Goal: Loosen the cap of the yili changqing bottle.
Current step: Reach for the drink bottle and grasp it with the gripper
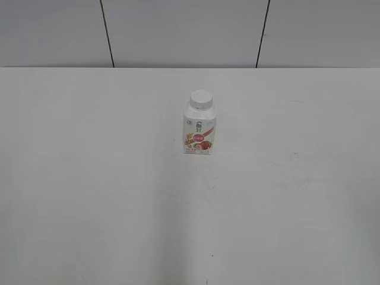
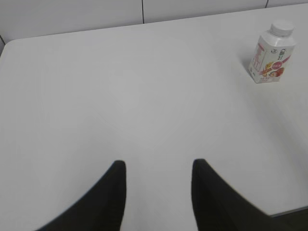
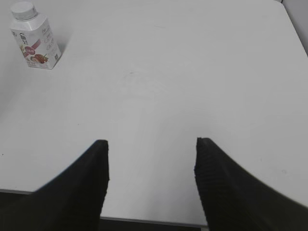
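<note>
- Left end effector (image 2: 156, 166): both dark fingers stand apart with bare table (image 2: 120, 96) showing between them. Nothing is held and nothing touches the fingertips (image 2: 118, 168).
- Right end effector (image 3: 151, 144): the fingers are spread wider than the left pair, again with only table surface in the gap. The ribbed inner pads (image 3: 204, 163) are empty.
- Neither end effector appears in the exterior view.
- Yili changqing bottle (image 2: 270, 58): from the left end effector it lies well ahead and far off to the right, well apart from the fingers. From the right end effector it lies well ahead and far off to the left, equally clear of contact.
- Bottle condition: upright on the table, white body, pink-red label with fruit facing the exterior camera. In the exterior view it stands alone near the middle of the table.
- Cap (image 1: 200, 99): white, round, flat-topped, seated on the bottle's neck. Whether it is tight cannot be told.
- Table: plain white, with faint scuff marks ahead of the right end effector. Its near edge shows below the right fingers.
- Wall (image 1: 178, 29): pale panels with dark seams behind the table's far edge.
</note>
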Controlling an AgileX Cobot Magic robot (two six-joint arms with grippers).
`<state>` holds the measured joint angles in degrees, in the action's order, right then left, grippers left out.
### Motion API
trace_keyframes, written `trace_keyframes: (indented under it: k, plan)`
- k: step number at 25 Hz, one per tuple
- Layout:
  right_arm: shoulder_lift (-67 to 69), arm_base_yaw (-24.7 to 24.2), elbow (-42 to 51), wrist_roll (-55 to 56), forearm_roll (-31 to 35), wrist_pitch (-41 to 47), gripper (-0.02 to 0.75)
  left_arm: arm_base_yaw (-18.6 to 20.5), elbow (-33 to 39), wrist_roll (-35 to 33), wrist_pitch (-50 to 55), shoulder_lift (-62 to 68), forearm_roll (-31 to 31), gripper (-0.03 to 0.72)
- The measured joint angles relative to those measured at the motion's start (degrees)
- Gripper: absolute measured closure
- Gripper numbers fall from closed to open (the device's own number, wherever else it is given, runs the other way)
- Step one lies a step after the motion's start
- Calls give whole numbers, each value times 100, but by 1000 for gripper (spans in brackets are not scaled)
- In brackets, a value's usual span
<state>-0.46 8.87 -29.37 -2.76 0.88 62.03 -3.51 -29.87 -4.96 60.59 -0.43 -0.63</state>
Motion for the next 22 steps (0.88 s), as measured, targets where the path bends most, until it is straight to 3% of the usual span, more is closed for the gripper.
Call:
trace_keyframes:
  k: [12, 14, 19, 22]
  plan:
    - [0, 0, 0, 0, 0, 0, 278, 0, -82, 0, -552, 34, 140, 388]
    - [0, 0, 0, 0, 0, 0, 278, 0, -102, 0, -873, 169, 124, 344]
    - [0, 0, 0, 0, 0, 0, 278, 0, -114, 0, -1442, 785, -126, 106]
    - [0, 0, 0, 0, 0, 0, 278, 0, -114, -41, -2042, 1301, -173, 50]
